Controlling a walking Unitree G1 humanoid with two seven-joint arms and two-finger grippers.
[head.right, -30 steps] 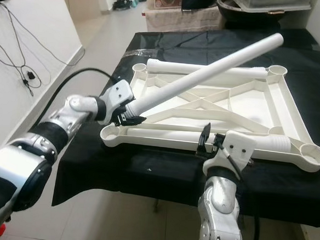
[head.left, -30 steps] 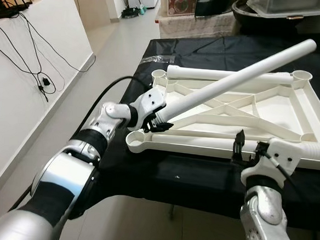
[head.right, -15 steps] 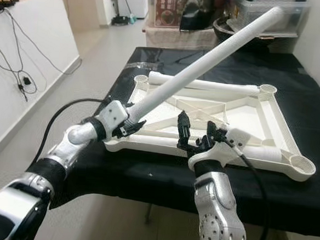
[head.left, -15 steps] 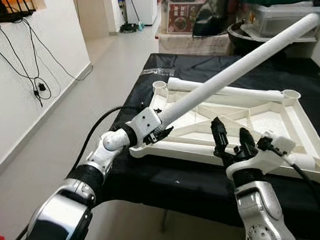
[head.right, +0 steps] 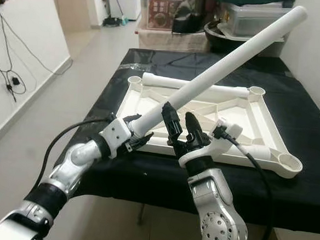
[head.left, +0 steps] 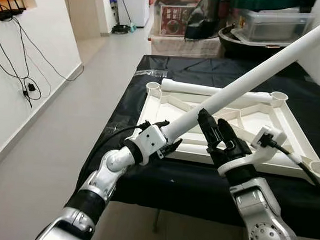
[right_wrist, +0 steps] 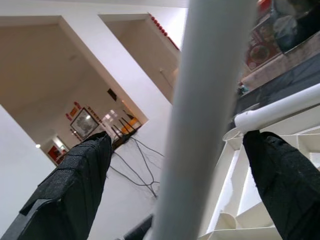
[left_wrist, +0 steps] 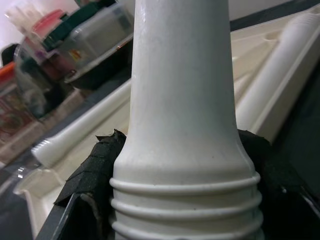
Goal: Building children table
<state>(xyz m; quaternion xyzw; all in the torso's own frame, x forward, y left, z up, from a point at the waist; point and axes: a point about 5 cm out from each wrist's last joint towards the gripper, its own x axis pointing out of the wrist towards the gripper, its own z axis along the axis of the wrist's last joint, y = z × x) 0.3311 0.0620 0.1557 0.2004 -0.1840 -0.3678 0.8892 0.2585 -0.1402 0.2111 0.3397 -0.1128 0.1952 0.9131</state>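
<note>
Bright, even indoor light all round, no harsh glare. Soft shadow under the black-draped table (head.left: 161, 178). Head views sharp, slightly bowed at the edges. Wrist views softer: white table leg (right_wrist: 205, 120) up close and blurry, background hazy.

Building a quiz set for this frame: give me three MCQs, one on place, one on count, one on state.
1. Where does the upturned tabletop lie?
A. on the black-covered table
B. on the floor
C. on a chair

2. How many white legs lie flat along the tabletop's far edge?
A. none
B. one
C. three

3. How does the right gripper stand to the raised leg?
A. fingers open, either side of it
B. shut on it
C. far off, hanging idle

Key: 1 A, the frame rests on the black cloth. 2 B, a single leg lies there. 3 A, the right wrist view shows a finger on each side, with gaps; the left gripper grips the leg's threaded end.
</note>
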